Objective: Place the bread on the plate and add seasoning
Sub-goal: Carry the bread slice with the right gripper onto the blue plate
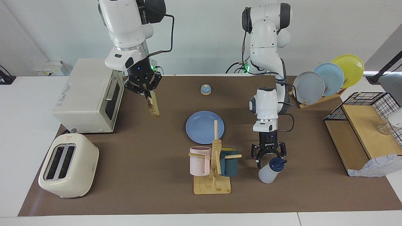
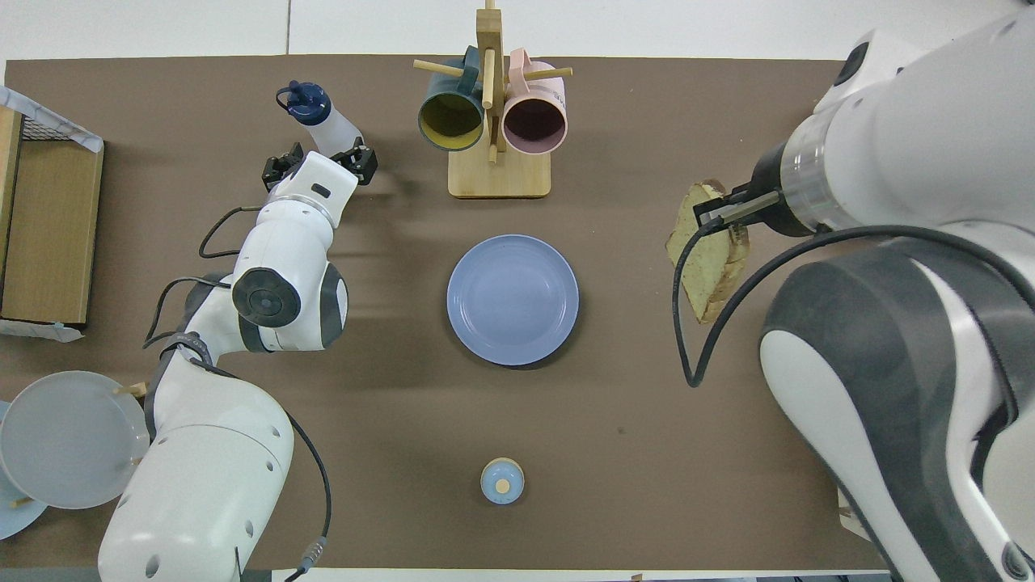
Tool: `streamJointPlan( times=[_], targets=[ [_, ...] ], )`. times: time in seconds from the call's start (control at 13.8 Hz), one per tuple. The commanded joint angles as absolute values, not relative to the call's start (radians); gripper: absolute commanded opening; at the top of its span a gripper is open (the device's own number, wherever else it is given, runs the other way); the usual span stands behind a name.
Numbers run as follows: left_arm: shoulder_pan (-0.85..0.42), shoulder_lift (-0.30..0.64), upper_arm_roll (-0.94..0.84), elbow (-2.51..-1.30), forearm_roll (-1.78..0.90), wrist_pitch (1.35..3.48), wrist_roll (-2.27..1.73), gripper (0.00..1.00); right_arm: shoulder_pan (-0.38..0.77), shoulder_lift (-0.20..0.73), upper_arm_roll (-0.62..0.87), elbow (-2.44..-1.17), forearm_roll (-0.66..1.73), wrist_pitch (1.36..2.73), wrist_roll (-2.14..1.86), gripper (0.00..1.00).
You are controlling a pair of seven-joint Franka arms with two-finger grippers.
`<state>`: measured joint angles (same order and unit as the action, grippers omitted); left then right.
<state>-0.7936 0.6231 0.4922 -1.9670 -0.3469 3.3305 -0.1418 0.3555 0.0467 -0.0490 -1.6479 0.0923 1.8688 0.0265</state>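
My right gripper (image 1: 147, 92) is shut on the bread (image 1: 153, 106), a tan slice with a brown crust that hangs edge-down in the air in front of the toaster oven. The slice also shows in the overhead view (image 2: 707, 259), beside the plate and not over it. The blue plate (image 1: 202, 127) lies flat mid-table with nothing on it and shows again in the overhead view (image 2: 513, 299). My left gripper (image 1: 269, 158) is open, slanting low toward the seasoning bottle (image 1: 269, 172). The whitish bottle has a navy cap and stands upright (image 2: 319, 117).
A mug rack (image 1: 213, 180) with a pink and a teal mug stands between plate and table edge, beside the bottle. A toaster oven (image 1: 83, 94) and toaster (image 1: 67, 164) are at the right arm's end. A bell (image 1: 205, 90), plate rack (image 1: 326, 81) and wire shelf (image 1: 361, 125) are also present.
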Motion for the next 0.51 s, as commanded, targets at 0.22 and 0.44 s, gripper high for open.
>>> streamJointPlan(
  times=[0.22,0.44],
  targets=[
    [-0.787,0.664,0.509,-1.892,-0.321,3.249,-0.141,1.00,0.535,0.029,-0.038,-1.917,0.229,2.303,0.496,0.00],
    [-0.787,0.676,0.509,-1.862,-0.321,3.225,-0.141,1.00,0.607,0.078,-0.038,-1.963,0.229,2.432,0.543,0.00]
  ],
)
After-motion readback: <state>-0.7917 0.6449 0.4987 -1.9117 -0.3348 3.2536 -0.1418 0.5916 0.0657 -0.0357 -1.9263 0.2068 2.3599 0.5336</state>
